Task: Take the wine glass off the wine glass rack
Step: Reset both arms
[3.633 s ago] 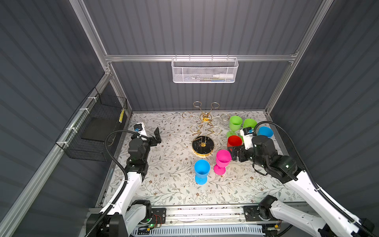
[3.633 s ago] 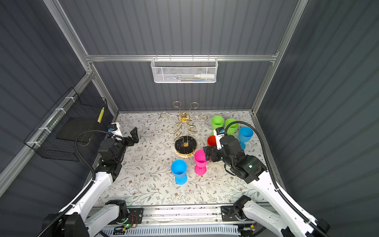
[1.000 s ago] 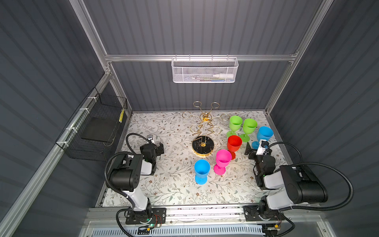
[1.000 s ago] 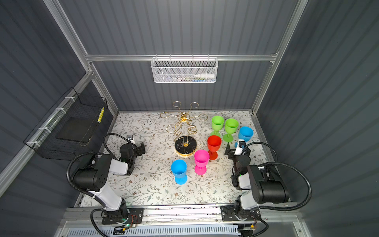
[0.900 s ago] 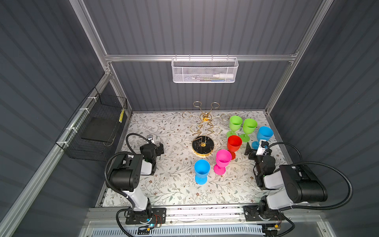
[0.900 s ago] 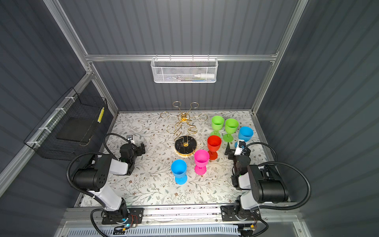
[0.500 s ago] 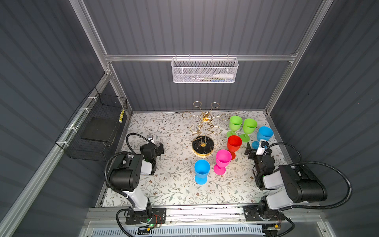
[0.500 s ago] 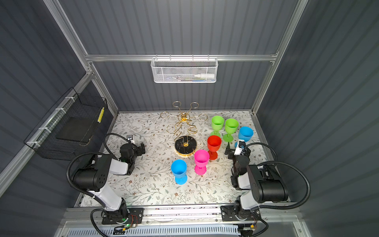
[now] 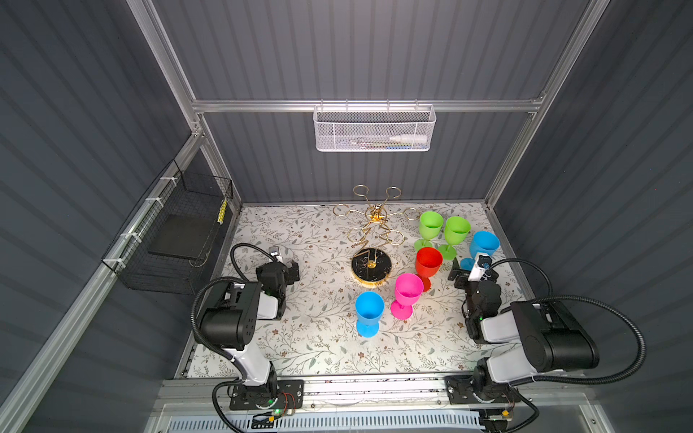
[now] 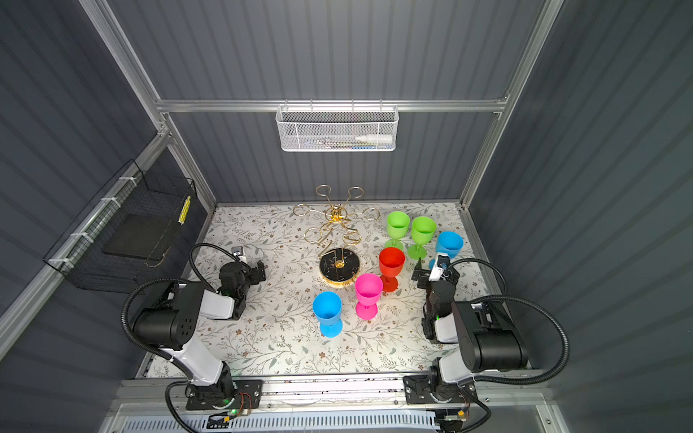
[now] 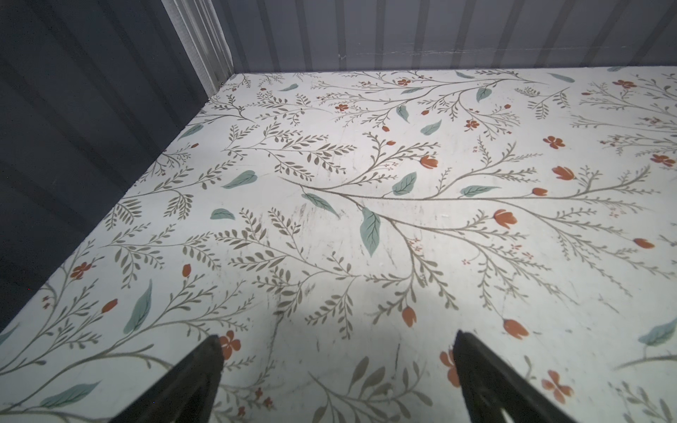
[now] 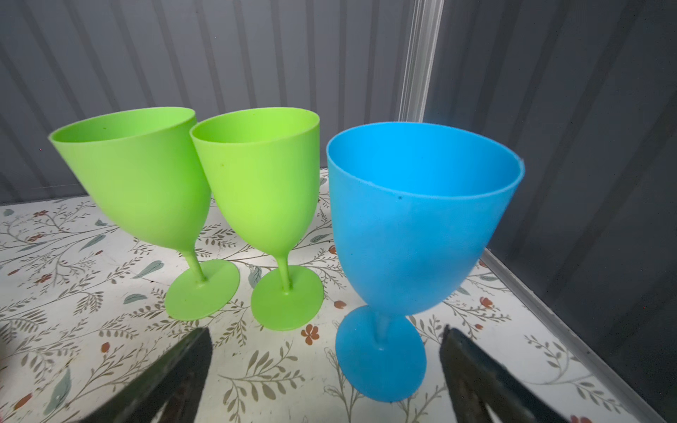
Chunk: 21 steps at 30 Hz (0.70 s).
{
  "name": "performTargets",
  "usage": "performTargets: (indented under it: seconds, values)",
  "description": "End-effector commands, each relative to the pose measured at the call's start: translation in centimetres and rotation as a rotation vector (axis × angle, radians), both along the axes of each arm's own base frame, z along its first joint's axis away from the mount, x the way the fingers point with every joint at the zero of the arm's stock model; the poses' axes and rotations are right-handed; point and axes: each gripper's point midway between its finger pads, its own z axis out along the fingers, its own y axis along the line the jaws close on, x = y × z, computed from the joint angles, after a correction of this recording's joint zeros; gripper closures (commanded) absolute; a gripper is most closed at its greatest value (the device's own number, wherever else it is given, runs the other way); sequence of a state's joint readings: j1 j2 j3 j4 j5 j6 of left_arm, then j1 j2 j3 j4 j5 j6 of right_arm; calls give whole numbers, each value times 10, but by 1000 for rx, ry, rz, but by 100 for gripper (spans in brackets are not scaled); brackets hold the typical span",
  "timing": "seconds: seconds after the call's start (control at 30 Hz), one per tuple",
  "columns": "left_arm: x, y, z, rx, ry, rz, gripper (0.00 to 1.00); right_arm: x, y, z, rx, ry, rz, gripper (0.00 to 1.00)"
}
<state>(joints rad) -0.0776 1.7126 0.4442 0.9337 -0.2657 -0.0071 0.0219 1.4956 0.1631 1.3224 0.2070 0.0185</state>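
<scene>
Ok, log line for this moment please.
wine glass rack: empty | wine glasses: six, upright on table | left gripper: open, empty | right gripper: open, empty, facing blue wine glass

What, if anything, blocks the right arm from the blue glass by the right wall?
Probably nothing, so yes: the right gripper is open and the blue glass stands just ahead of it, nothing between. The green glasses stand aside.

L arm, R arm: blk joint housings, wht links, ribbed blk cables, blk pincer fingers.
</scene>
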Motion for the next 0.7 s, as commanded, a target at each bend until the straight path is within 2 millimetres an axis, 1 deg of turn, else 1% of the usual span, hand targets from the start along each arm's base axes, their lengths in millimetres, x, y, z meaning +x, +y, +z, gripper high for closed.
performTargets:
  seconds: [0.0, 0.03, 0.07, 0.37, 0.43, 0.5, 0.6, 0.67]
  values:
    - [5, 0, 4, 2, -9, 5, 0, 13, 3, -2, -9, 59, 15, 1]
    - [5, 0, 4, 2, -9, 5, 0, 18, 7, -5, -13, 87, 40, 1]
    - [5, 0, 4, 2, -10, 4, 0, 20, 6, -5, -7, 97, 42, 1]
    - [6, -1, 4, 1, -9, 3, 0, 19, 5, -6, -3, 98, 42, 1]
    - [7, -6, 3, -3, -1, -32, 0, 20, 6, -5, -3, 96, 44, 1]
    - [7, -7, 2, -4, 3, -37, 0, 20, 5, -5, -3, 96, 42, 1]
    - [7, -7, 3, -3, 0, -37, 0, 19, 5, -5, -3, 93, 40, 1]
    - [7, -6, 4, -2, -5, -34, 0, 13, 1, -3, 1, 67, 14, 1]
